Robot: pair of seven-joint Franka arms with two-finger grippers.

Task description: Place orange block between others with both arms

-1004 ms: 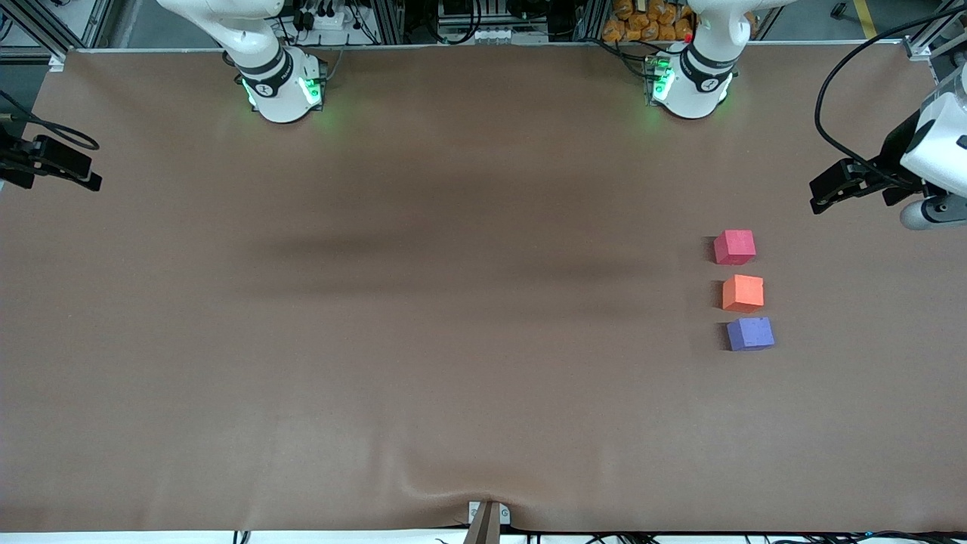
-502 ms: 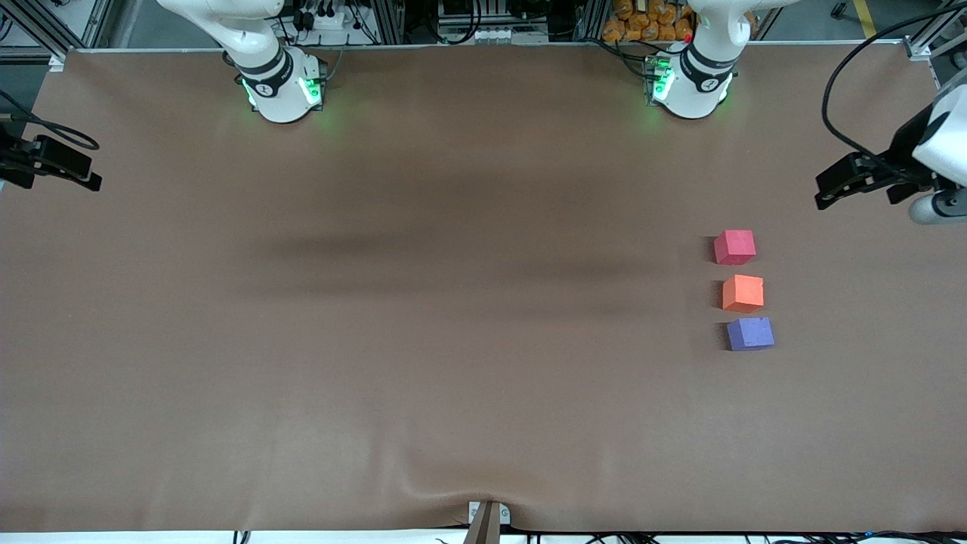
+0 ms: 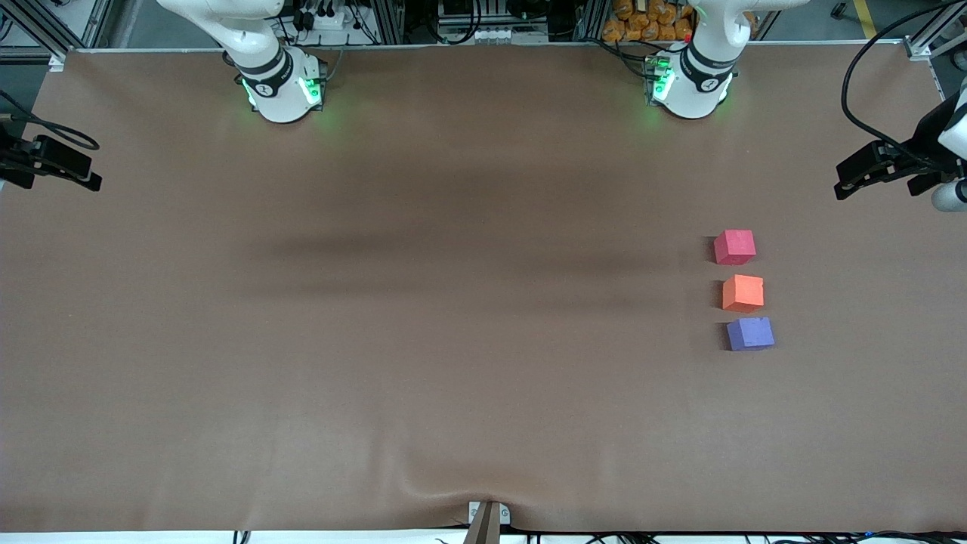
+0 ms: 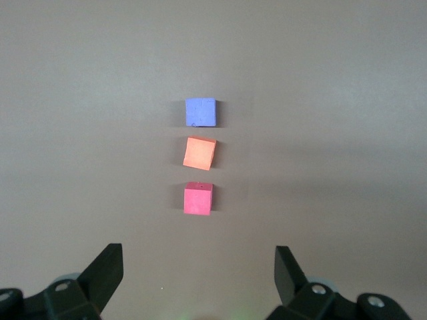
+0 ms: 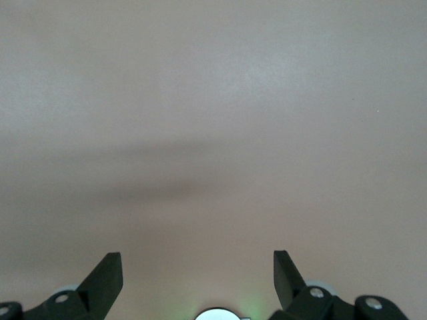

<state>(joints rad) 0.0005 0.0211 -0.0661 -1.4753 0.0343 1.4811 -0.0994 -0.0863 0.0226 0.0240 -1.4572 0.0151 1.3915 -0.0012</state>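
Orange block [image 3: 743, 293] slightly skewed between red cube [image 3: 734, 247], purple cube [image 3: 749, 334]; both jaws open, empty.

Three cubes are set in a row on the table [image 3: 453, 340] toward the left arm's end. The orange block [image 3: 743, 292] lies between the others: one cube [image 3: 734, 247] is placed farther from the front camera, the other cube [image 3: 749, 333] nearer.

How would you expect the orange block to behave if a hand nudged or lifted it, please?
The orange block looks matte and foam-like, so it is probably light and grippy rather than slippery. Its flat faces suggest it would slide, not roll. The red block and purple block sit close by, so a push could bump them.
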